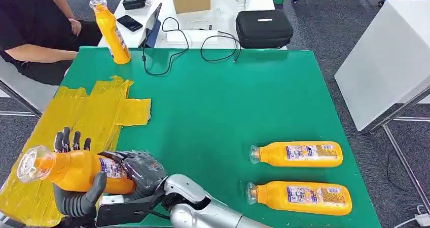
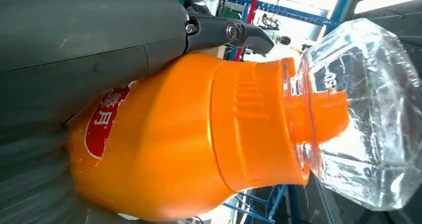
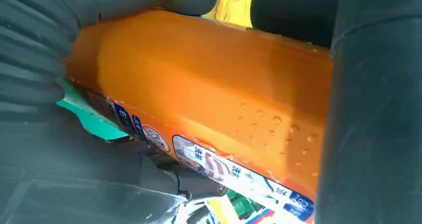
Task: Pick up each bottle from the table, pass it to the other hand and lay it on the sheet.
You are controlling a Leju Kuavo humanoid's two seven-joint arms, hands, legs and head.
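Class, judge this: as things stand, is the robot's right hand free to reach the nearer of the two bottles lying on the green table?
Probably not yet. The right hand grips the held bottle over the yellow sheet. The nearer lying bottle is unobstructed, but the hand must let go first.

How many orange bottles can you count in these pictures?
4: held bottle in the right hand over the yellow sheet, upright bottle at the far edge, two lying bottles.
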